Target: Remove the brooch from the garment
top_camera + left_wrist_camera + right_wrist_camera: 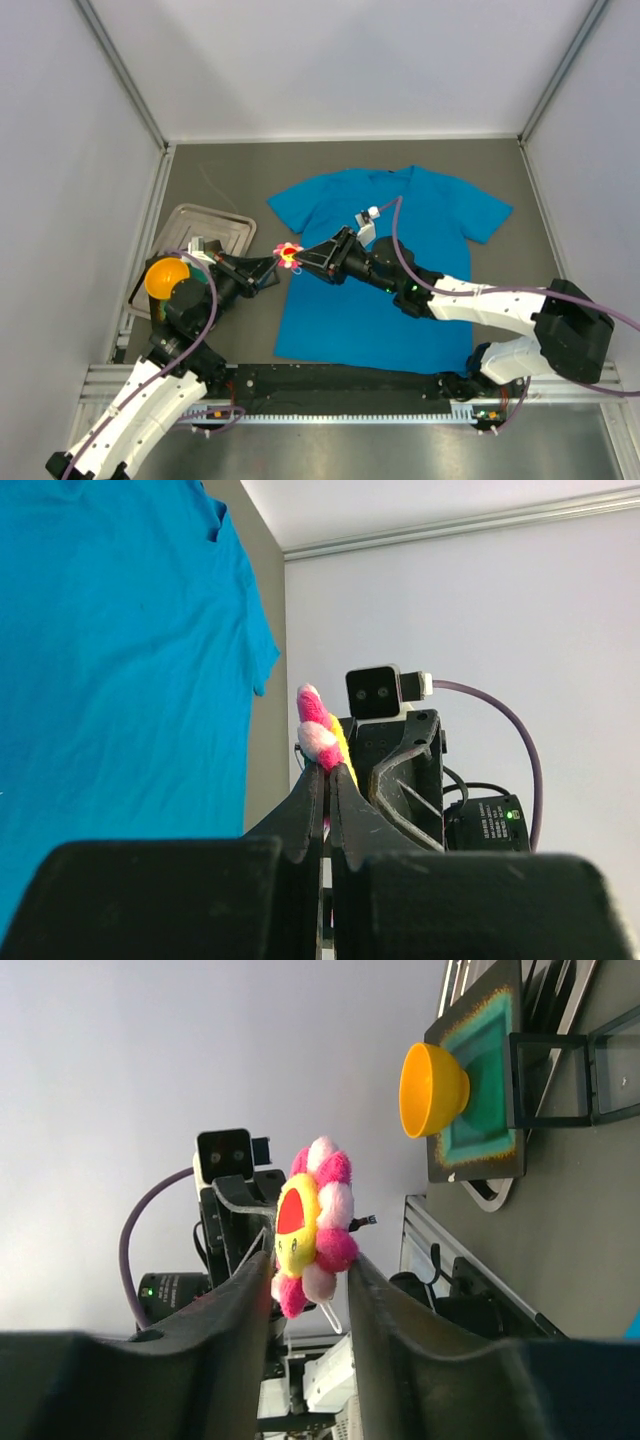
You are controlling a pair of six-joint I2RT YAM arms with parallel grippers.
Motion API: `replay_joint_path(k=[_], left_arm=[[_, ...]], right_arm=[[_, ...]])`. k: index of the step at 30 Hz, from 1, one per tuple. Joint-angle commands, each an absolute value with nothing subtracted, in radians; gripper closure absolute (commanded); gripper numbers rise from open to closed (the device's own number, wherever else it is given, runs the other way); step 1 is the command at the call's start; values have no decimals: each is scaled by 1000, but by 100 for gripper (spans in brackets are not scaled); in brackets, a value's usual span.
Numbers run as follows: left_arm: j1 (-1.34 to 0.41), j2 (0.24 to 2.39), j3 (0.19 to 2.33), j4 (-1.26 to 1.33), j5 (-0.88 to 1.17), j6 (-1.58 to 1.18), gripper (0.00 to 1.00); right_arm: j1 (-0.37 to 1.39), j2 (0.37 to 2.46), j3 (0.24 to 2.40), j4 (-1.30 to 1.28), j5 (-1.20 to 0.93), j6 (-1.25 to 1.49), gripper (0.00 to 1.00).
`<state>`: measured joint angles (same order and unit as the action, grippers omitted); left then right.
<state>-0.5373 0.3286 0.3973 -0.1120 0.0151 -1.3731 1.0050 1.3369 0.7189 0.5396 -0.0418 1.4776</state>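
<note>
Just beside the shirt, at its edge toward the tray, you see the brooch between both grippers. The left gripper has its jaws together, clamped on the brooch. The right gripper has its jaws flanking the petals; you cannot tell whether they press.

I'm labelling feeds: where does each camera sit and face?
Top external: above and behind, looking down at the shirt; left arm and right arm show.
Left wrist: on the left arm, looks along the shut left end effector to the brooch and right end effector.
Right wrist: on the right arm, looks between its fingers to the brooch, left end effector, bowl.
Shared: all show the brooch; wrist views face each other.
</note>
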Motion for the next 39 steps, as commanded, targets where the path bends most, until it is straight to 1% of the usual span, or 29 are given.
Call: replay_joint_path(k=[1, 3, 4, 5, 8, 9, 10, 11, 12, 13, 14, 16, 19, 20, 21, 24, 27, 32, 39], left_arm=[[-537, 314, 383, -41, 38, -1385, 100], [-537, 313, 383, -44, 43, -1385, 100], [-535, 308, 382, -44, 44, -1382, 100], [-537, 304, 382, -44, 48, -1364, 100], [-537, 288, 403, -93, 43, -1274, 100], [-537, 282, 441, -133, 29, -1249, 76], [-537, 273, 466, -261, -32, -1208, 60], [-537, 272, 492, -320, -60, -1189, 48], [-537, 268, 543, -384, -84, -1171, 29], [-537, 264, 569, -461, -128, -1116, 22], [-537, 261, 595, -500, -147, -1088, 20], [-537, 258, 672, -547, -188, -1004, 17], [-538, 265, 756, -591, -242, -896, 16], [-538, 271, 773, -595, -255, -875, 16], [-538, 278, 802, -603, -261, -856, 16], [-537, 304, 830, -607, -265, -804, 17], [-538, 308, 828, -598, -258, -782, 18], [-537, 307, 810, -583, -241, -782, 17], [-537, 342, 773, -509, -190, -778, 20]], right_arm=[[997, 1350, 727, 621, -54, 1496, 70], [999, 1358, 729, 627, -52, 1494, 83], [997, 1361, 727, 632, -54, 1494, 95], [997, 1364, 727, 635, -54, 1488, 100], [986, 1385, 750, 609, -78, 1422, 100], [980, 1396, 762, 609, -93, 1402, 100], [967, 1414, 765, 618, -101, 1378, 100], [959, 1425, 770, 641, -109, 1327, 100], [953, 1434, 773, 649, -124, 1298, 100], [939, 1457, 779, 646, -132, 1272, 100], [933, 1469, 787, 646, -141, 1222, 100], [910, 1505, 804, 652, -185, 1157, 100], [897, 1618, 879, 626, -265, 1040, 100], [897, 1694, 926, 627, -290, 1001, 100], [897, 1728, 945, 641, -340, 988, 100], [897, 1856, 998, 730, -393, 996, 100], [900, 1928, 1046, 729, -403, 971, 100], [900, 1982, 1083, 712, -408, 957, 100], [908, 2075, 1141, 709, -448, 925, 99]])
